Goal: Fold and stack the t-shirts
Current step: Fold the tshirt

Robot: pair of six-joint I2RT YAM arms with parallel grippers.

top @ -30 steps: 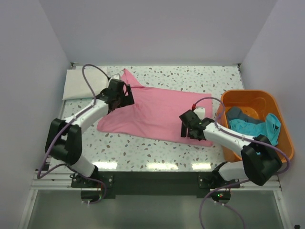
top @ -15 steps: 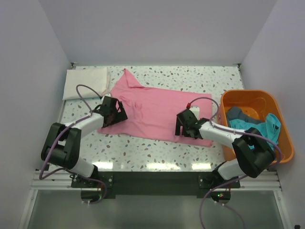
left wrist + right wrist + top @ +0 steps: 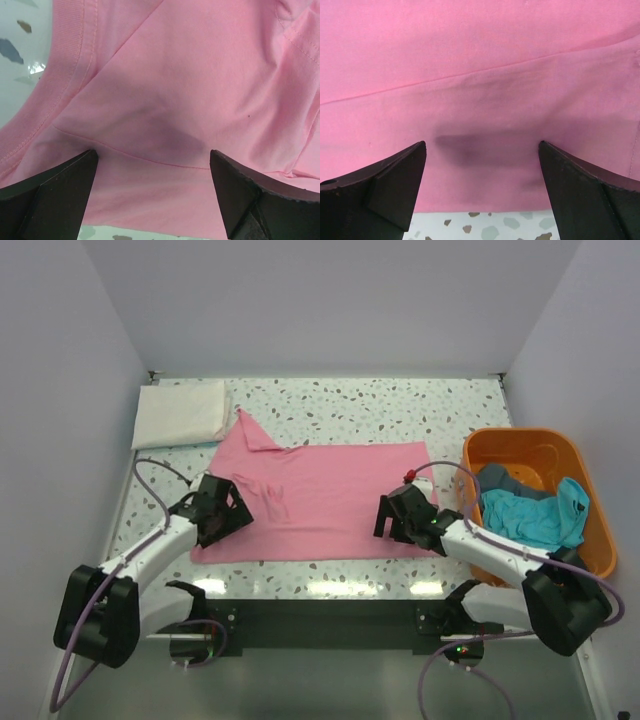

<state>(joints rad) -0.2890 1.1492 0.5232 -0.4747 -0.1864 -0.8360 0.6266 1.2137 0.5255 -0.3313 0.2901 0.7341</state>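
The pink shirt (image 3: 320, 502) now lies squarer, drawn toward the counter's (image 3: 400, 400) near edge. Left claw (image 3: 222, 512) and right claw (image 3: 393, 516), gaping and empty, sit over its side edges.

A speckled table (image 3: 380, 405) carries a pink t-shirt (image 3: 320, 495) spread flat, reaching from under the left gripper (image 3: 222, 510) to under the right gripper (image 3: 395, 515). A folded white t-shirt (image 3: 180, 412) lies beyond the left gripper. An orange basket (image 3: 540, 462) stands just right of the right gripper.
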